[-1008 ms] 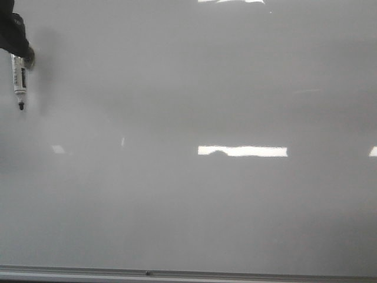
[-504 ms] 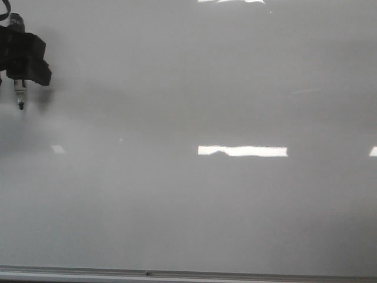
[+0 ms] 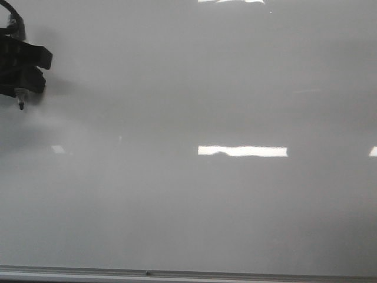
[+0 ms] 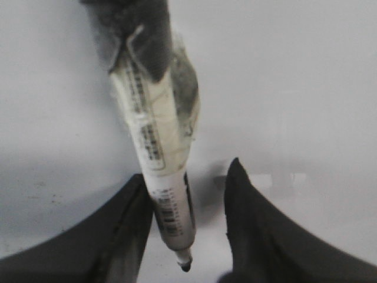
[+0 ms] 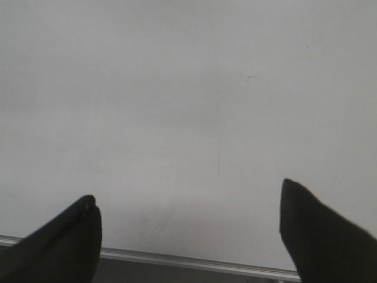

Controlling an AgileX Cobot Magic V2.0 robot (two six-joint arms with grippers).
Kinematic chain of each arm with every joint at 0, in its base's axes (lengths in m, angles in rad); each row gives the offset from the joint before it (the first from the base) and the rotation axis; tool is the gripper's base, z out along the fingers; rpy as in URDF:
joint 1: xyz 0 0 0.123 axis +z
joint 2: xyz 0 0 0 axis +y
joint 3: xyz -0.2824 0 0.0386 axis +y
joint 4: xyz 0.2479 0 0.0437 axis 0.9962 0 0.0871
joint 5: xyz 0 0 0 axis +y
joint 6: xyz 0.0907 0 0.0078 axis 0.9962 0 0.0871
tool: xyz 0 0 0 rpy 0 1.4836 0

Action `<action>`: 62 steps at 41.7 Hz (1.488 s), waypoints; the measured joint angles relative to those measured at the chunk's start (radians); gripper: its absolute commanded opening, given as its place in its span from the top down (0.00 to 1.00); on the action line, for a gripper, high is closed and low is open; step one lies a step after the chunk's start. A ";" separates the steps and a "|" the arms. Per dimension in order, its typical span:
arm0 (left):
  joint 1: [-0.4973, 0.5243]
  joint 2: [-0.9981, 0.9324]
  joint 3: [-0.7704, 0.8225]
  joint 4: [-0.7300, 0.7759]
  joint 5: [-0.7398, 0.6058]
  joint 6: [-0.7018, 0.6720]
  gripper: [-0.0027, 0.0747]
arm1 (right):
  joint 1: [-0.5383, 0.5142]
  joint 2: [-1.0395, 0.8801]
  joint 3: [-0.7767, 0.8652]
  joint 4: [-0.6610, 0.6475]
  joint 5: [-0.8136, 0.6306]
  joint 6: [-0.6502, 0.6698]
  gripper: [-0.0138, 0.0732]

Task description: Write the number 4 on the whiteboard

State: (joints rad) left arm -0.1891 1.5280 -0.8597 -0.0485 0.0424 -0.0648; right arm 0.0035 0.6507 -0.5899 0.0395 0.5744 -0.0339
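Note:
The whiteboard (image 3: 206, 200) fills the front view, and no number 4 shows on it. My left gripper (image 3: 22, 88) is at the board's upper left edge. A white marker pen (image 4: 159, 147) with a black tip (image 3: 21, 105) stands between its fingers. In the left wrist view the left gripper (image 4: 188, 171) has its jaws apart: the pen lies against one finger (image 4: 126, 218), and a gap separates it from the other. The pen's tip is bare and close to the board. My right gripper (image 5: 187, 191) is wide open and empty, facing the board (image 5: 177, 88) near its bottom rail.
A thin metal rail (image 3: 235, 274) runs along the board's bottom edge and also shows in the right wrist view (image 5: 188, 262). Bright light reflections (image 3: 242, 151) lie across the middle of the board. A black cable (image 3: 12, 12) runs up from the left gripper.
My left gripper has come in from the upper left and down over the pen. It now covers most of the pen's body in the front view, so mainly its two ends show. The tip has stayed in place.

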 measured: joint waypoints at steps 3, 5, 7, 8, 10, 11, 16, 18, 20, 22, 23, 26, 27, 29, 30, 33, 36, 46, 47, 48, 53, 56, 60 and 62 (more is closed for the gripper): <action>0.000 0.000 0.000 0.001 0.000 0.000 0.82 | 0.000 0.000 0.000 0.000 0.000 0.000 0.11; 0.000 0.000 0.000 0.001 0.000 0.000 0.87 | 0.000 0.000 0.000 0.000 0.000 0.000 0.11; 0.000 0.000 0.000 0.001 0.000 0.000 0.91 | 0.000 0.000 0.000 0.000 0.000 0.000 0.11; 0.000 0.000 0.000 0.001 0.000 0.000 0.94 | 0.000 0.000 0.000 0.000 0.000 0.000 0.11; 0.000 0.000 0.000 0.002 0.000 0.000 0.97 | 0.000 0.000 0.000 0.000 0.000 0.000 0.11; 0.000 0.000 0.000 0.002 0.000 0.000 0.99 | 0.000 0.000 0.000 0.000 0.000 0.000 0.11; 0.000 -0.005 0.000 0.010 0.012 0.000 0.99 | 0.000 0.000 0.000 0.000 0.000 0.000 0.11; 0.000 -0.017 0.000 0.018 0.028 0.000 0.99 | 0.000 0.000 0.000 0.005 0.000 0.000 0.11; 0.000 -0.035 -0.003 0.033 0.061 0.000 0.99 | 0.000 0.000 0.000 0.013 0.000 0.000 0.11; 0.000 -0.061 -0.008 0.049 0.104 0.000 0.99 | 0.000 0.000 -0.002 0.023 0.005 0.000 0.11; 0.000 -0.073 -0.015 0.059 0.131 0.000 0.99 | 0.000 0.000 -0.006 0.031 0.008 0.000 0.11; -0.003 -0.110 -0.044 0.090 0.233 0.017 0.99 | 0.000 0.000 -0.025 0.053 0.037 -0.002 0.11; -0.003 -0.121 -0.057 0.096 0.271 0.029 0.99 | 0.000 0.002 -0.034 0.058 0.048 -0.004 0.11; -0.008 -0.141 -0.089 0.105 0.354 0.065 0.99 | 0.000 0.006 -0.053 0.066 0.067 -0.006 0.11; -0.010 -0.150 -0.105 0.106 0.397 0.078 0.99 | 0.002 0.011 -0.064 0.067 0.084 -0.011 0.11; -0.020 -0.172 -0.151 0.109 0.539 0.133 0.99 | 0.006 0.028 -0.100 0.077 0.127 -0.034 0.11; -0.035 -0.188 -0.195 0.102 0.655 0.190 0.99 | 0.012 0.056 -0.131 0.092 0.174 -0.071 0.11; -0.096 -0.199 -0.320 -0.028 0.958 0.490 0.99 | 0.039 0.179 -0.228 0.186 0.328 -0.263 0.11; -0.105 -0.199 -0.328 -0.043 0.976 0.509 0.99 | 0.042 0.197 -0.239 0.200 0.337 -0.284 0.11; -0.118 -0.199 -0.336 -0.057 0.991 0.546 0.99 | 0.049 0.210 -0.250 0.212 0.347 -0.314 0.11; -0.184 -0.199 -0.356 -0.104 1.037 0.659 0.99 | 0.080 0.276 -0.295 0.276 0.385 -0.441 0.11; -0.236 -0.199 -0.360 -0.113 1.037 0.704 0.99 | 0.112 0.307 -0.325 0.315 0.406 -0.522 0.11; -0.318 -0.197 -0.362 -0.114 1.025 0.745 0.99 | 0.174 0.343 -0.365 0.357 0.434 -0.639 0.11; -0.360 -0.193 -0.362 -0.114 1.013 0.756 0.99 | 0.202 0.356 -0.383 0.368 0.441 -0.681 0.11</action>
State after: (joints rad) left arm -0.5490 1.3348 -1.2219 -0.1621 1.0554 0.6907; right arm 0.2051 1.0066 -0.9729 0.4070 1.0157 -0.7148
